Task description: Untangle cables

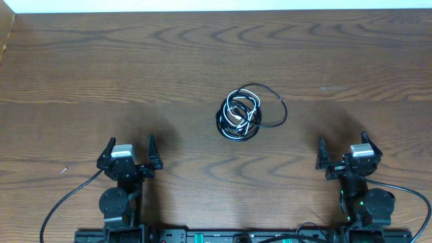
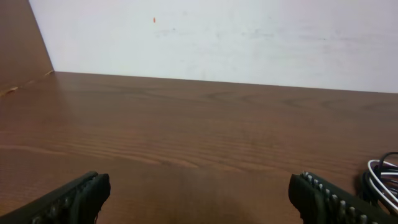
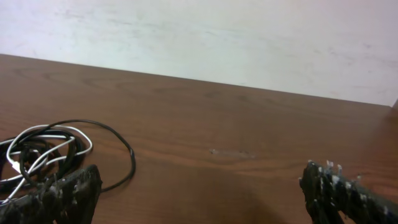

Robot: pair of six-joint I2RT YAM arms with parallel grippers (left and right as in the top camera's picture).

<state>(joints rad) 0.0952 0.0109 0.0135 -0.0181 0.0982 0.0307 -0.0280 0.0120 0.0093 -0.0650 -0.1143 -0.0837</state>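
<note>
The cables (image 1: pixel 241 113) lie in one tangled bundle at the middle of the table, white and black cords wound together, with a black loop (image 1: pixel 273 108) spreading to the right. The bundle shows at the left of the right wrist view as cables (image 3: pixel 50 152) and at the far right edge of the left wrist view as cables (image 2: pixel 382 177). My left gripper (image 1: pixel 129 150) rests near the front left, open and holding nothing. My right gripper (image 1: pixel 342 147) rests near the front right, also open and holding nothing. Both stand well short of the bundle.
The wooden table (image 1: pixel 135 67) stretches to a white wall at the back. Thick black arm wires (image 1: pixel 64 202) trail from the left arm's gripper end and another (image 1: pixel 405 192) from the right arm's gripper end.
</note>
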